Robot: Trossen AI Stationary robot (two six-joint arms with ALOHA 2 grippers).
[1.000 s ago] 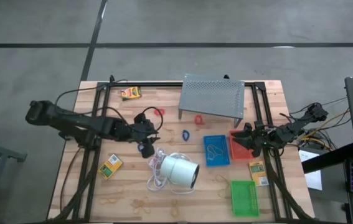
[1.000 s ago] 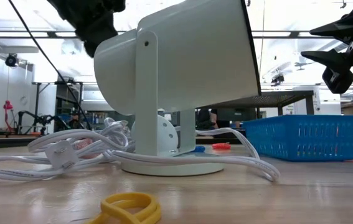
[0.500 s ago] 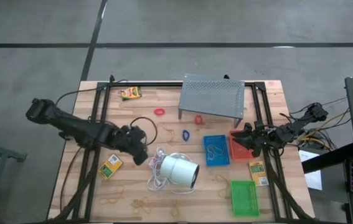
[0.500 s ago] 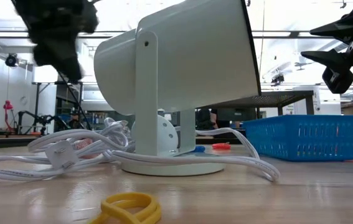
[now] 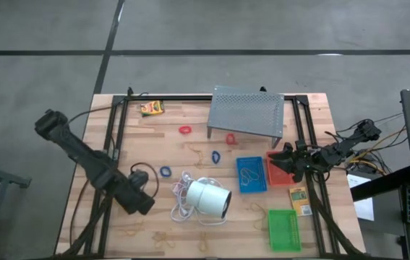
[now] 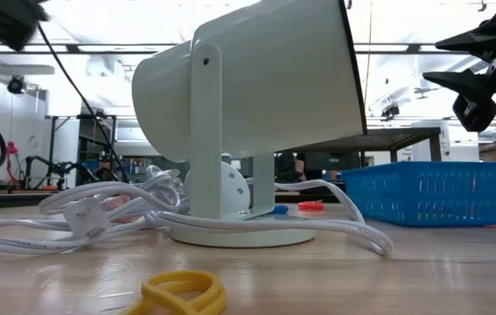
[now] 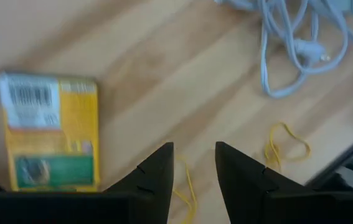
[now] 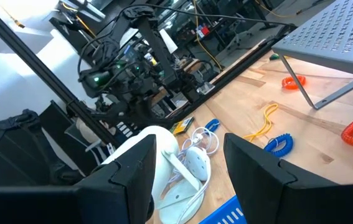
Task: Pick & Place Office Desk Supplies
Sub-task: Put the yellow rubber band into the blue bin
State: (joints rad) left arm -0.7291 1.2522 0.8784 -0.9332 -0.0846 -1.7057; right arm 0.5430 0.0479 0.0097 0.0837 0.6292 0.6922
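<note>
left pincer: low over the front-left part of the table, fingers apart with a narrow gap, nothing between them; bare wood shows in the gap
left arm: reaches in from the table's left edge toward the front-left corner
yellow box under left pincer: lies flat just beside the left fingers in the left wrist view, barcode end showing, not touched
tan rubber bands: loose on the wood near the left pincer, 1 thin strand right at the fingertips
right pincer: hovers over the red tray, fingers part open, holding nothing
red tray: right side of the table, touching the blue tray's right edge, partly covered by the right pincer
blue tray: right of centre, a thin band lies inside
green tray: front-right, apart from the other 2 trays
yellow box right: between red tray and green tray, by the right rail
yellow box back: back-left corner area, flat
blue loop 1: left of the white cord, well clear of the left pincer
blue loop 2: table centre, in front of the stand
red loop 1: left of the stand
red loop 2: at the stand's front edge
white cylinder: lies front-centre with its white cord piled at its left
grey perforated stand: back centre, upright on its legs
</note>
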